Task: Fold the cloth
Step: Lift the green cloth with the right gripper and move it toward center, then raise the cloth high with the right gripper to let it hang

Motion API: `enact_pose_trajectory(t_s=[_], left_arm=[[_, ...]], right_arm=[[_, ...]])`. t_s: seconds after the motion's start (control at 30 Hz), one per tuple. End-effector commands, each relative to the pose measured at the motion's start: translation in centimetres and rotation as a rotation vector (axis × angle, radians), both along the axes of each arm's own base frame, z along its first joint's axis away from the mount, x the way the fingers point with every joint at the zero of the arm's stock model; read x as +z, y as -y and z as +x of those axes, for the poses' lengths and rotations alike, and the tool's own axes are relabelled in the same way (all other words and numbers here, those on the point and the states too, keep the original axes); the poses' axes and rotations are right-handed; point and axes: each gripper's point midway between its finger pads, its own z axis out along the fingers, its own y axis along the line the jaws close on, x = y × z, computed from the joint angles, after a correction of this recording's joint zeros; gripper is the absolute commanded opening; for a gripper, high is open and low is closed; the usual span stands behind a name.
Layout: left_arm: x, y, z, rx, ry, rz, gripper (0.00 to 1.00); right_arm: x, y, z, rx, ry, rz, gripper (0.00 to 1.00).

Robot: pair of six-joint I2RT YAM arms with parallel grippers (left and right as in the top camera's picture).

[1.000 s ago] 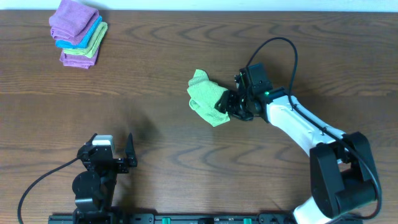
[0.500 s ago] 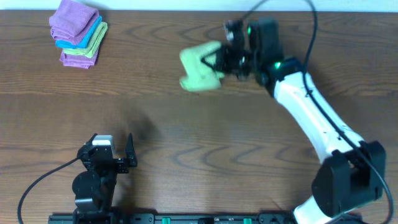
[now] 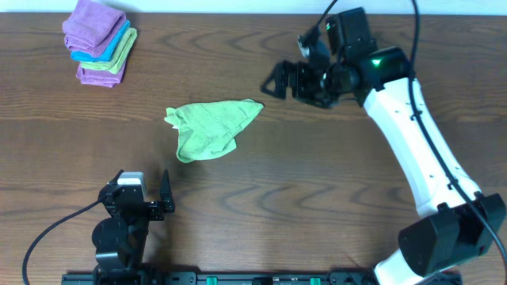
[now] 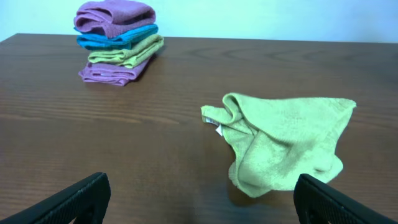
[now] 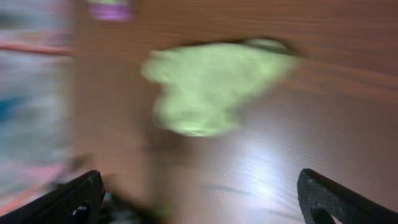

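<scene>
My right pincer (image 5: 199,196) is wide open and holds nothing; it is over the far right part of the tabletop (image 3: 317,190). My left pincer (image 4: 202,198) is also wide open and empty, at the near left side. The cloth (image 3: 210,127) lies crumpled and flat on the tabletop between them, apart from both. A pile of folded cloths (image 3: 99,43) sits in the far left corner.

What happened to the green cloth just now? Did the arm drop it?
Yes. The right pincer was clamped on the bunched cloth, swung it toward the far edge, then opened and let go. The cloth now lies loose on the table, further left, apart from the pincer. The left pincer and the stack of folded cloths did not move.
</scene>
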Motion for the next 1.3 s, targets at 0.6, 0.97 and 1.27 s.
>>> enact_pose_trajectory(t_s=[0.6,0.97,1.27], left_arm=[[-1.2,-0.2,0.0,0.011,-0.024,-0.003,0.95],[-1.2,-0.2,0.0,0.011,-0.024,-0.003,0.95],[-1.2,-0.2,0.0,0.011,-0.024,-0.003,0.95]], right_arm=[[-14.4,-13.1,-5.3,1.044,0.443,-0.669,0.99],[-16.4,-16.0,-4.4,1.036,0.516,-0.657,0.85],[-18.4,-17.2,-3.4,1.006,0.541,-0.65,0.02]])
